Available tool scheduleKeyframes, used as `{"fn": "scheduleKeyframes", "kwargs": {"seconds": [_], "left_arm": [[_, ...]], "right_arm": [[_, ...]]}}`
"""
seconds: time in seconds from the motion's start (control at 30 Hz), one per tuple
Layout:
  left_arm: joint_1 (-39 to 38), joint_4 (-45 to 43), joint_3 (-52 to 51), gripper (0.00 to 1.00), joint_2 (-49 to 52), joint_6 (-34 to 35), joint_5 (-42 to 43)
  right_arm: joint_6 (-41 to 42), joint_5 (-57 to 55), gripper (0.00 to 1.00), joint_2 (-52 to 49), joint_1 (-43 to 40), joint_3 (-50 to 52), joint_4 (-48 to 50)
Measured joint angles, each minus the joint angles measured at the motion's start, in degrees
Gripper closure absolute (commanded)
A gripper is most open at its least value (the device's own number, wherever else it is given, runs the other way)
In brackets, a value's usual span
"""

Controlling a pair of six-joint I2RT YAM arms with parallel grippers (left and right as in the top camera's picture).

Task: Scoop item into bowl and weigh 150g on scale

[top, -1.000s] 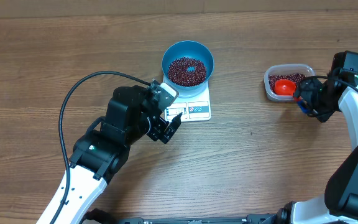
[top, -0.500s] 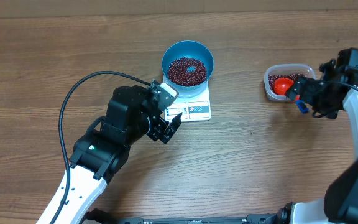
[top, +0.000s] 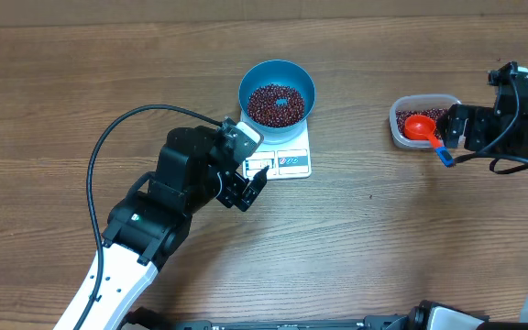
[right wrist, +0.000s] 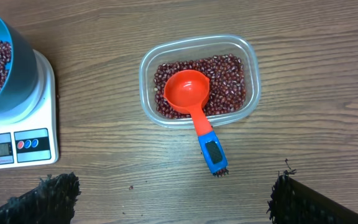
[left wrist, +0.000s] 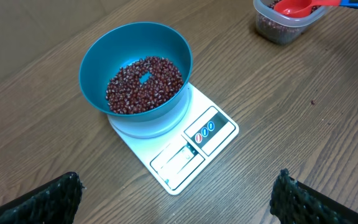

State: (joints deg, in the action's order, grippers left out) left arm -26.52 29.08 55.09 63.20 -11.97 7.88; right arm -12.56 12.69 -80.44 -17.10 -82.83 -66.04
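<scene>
the right hand [top: 458, 128] is spread wide open with nothing in it, hovering high above the scoop's blue handle, and the left hand [top: 253, 188] is spread wide open and empty too, near the display edge of the scale. the dark red-brown beans [left wrist: 145, 84] lie as a shallow heap in the bottom of the bright-blue bowl [left wrist: 98, 68], with a small gap in the middle of the heap where the blue shows through. the bowl stands upright on the white scale [left wrist: 194, 146], covering its far part and leaving the display window and button panel uncovered; the reading is too small to make out. well apart from the scale, toward the right hand, a clear plastic tub [right wrist: 253, 68] holds more of the same beans. a red scoop [right wrist: 188, 93] rests cup-up on those beans, its blue handle reaching out over the tub's rim. everything stands on a brown wood-grain table [top: 383, 238]
</scene>
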Motion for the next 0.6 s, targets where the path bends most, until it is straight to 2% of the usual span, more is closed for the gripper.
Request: {"fn": "scheduleKeyframes", "kwargs": {"seconds": [0.6], "left_arm": [[0.0, 0.0, 0.0, 0.0, 0.0, 0.0, 0.0]], "right_arm": [[-0.8, 0.0, 0.0, -0.1, 0.0, 0.0, 0.0]]}}
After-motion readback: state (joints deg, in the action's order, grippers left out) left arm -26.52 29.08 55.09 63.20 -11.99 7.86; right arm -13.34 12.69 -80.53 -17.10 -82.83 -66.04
